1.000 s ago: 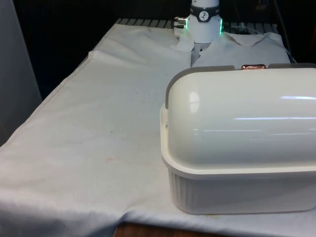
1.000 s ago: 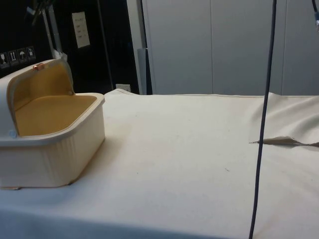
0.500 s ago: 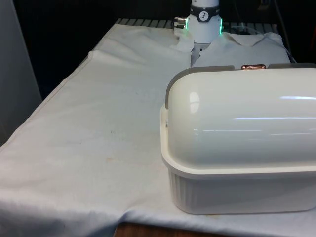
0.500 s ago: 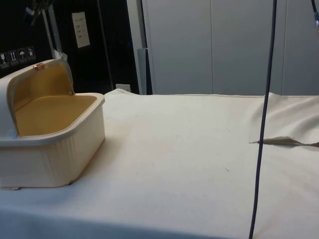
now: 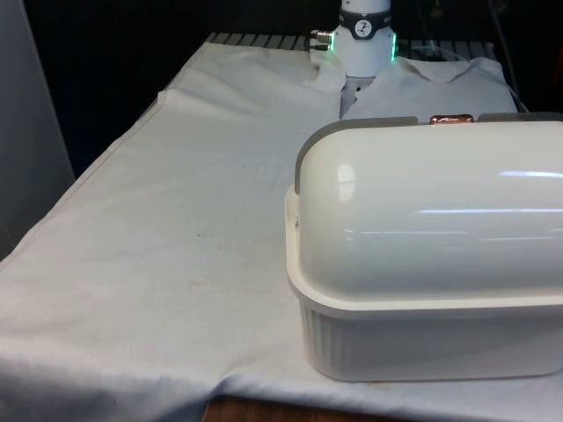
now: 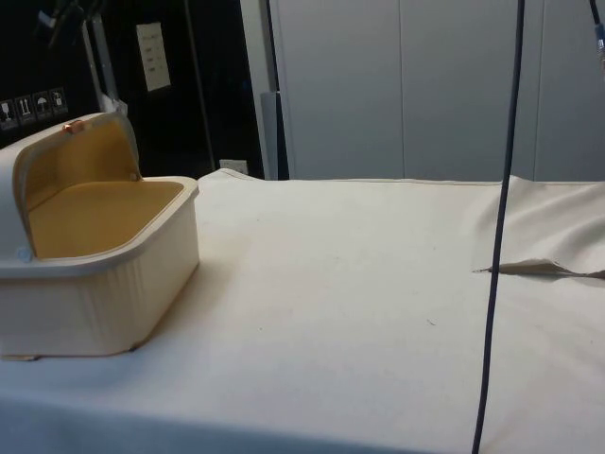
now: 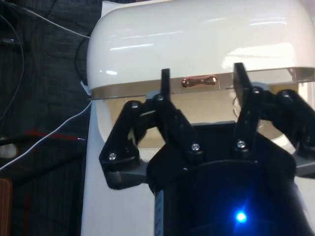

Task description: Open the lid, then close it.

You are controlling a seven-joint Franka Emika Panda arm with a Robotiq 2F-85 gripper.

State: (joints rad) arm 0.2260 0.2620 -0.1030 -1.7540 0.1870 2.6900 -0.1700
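The cream bread box (image 6: 90,274) stands at the side view's left on the white cloth (image 6: 359,284), its lid (image 5: 422,211) rolled back (tan inside showing). The gripper (image 7: 201,78) hovers spread apart, fingers flanking the copper handle (image 7: 199,81) without touching.

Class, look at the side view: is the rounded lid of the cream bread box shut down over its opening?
No: the rounded lid is rolled back, leaving the tan inside of the cream bread box open to view.
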